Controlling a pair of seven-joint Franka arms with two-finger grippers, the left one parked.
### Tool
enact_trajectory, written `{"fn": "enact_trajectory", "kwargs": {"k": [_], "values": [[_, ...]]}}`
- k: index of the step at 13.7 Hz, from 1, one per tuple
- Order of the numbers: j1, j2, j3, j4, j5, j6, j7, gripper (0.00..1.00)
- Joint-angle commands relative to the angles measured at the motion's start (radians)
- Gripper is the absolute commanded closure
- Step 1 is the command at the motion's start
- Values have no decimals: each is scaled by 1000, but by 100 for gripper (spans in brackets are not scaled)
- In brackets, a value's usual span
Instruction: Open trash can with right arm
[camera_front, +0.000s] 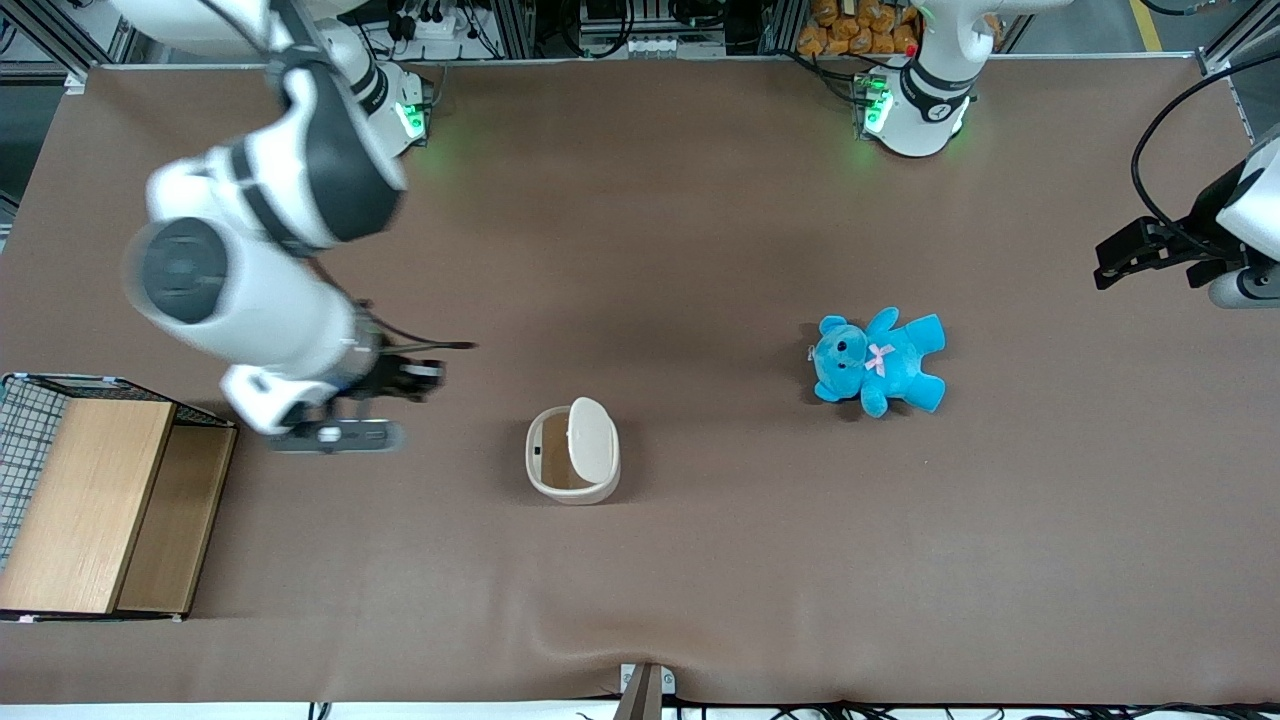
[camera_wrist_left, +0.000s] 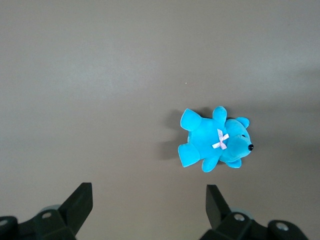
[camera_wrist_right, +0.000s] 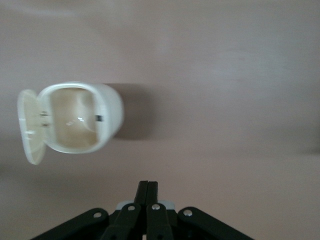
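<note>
Trash can (camera_front: 572, 462) on brown cloth (camera_front: 700, 200), lid (camera_front: 590, 438) swung up and standing nearly upright, tan inside showing. Cream-white smooth plastic, rounded-square, with a small dark mark on the inner wall — possibly a latch, too small to tell. Sits nearer the front camera than the bear (camera_front: 878, 360), toward the working arm's end.

Gripper (camera_wrist_right: 148, 192) hangs above bare cloth just beside the can, apart from it, black fingers pressed together with nothing between them. Right arm (camera_front: 250, 250) white and glossy with dark grey joints, blurred in the front view.

Cloth matte, faintly wrinkled at the near edge. Blue plush bear (camera_wrist_left: 215, 140) on its back, pink bow at the neck, well apart from the can. Wooden box (camera_front: 95, 505) with wire mesh at the working arm's end of the table. Green lights at both arm bases; cables and metal framing past the table's edge. No readable writing.
</note>
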Motion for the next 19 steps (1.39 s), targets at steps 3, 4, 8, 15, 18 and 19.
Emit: {"fn": "enact_trajectory", "kwargs": {"k": [3,4,8,15,18,19], "values": [[-200,-153,16,-70,-52,-124,-232,5],[-234,-172,16,-69,-52,-147,-264,0],[-253,-285,-51,-93,-55,-245,-309,0],[-251,-456,-90,-225,-57,-315,-225,0],[-255,-456,-90,-236,-59,-308,-229,0],[-256,-456,-90,-235,-60,-305,-229,0]]}}
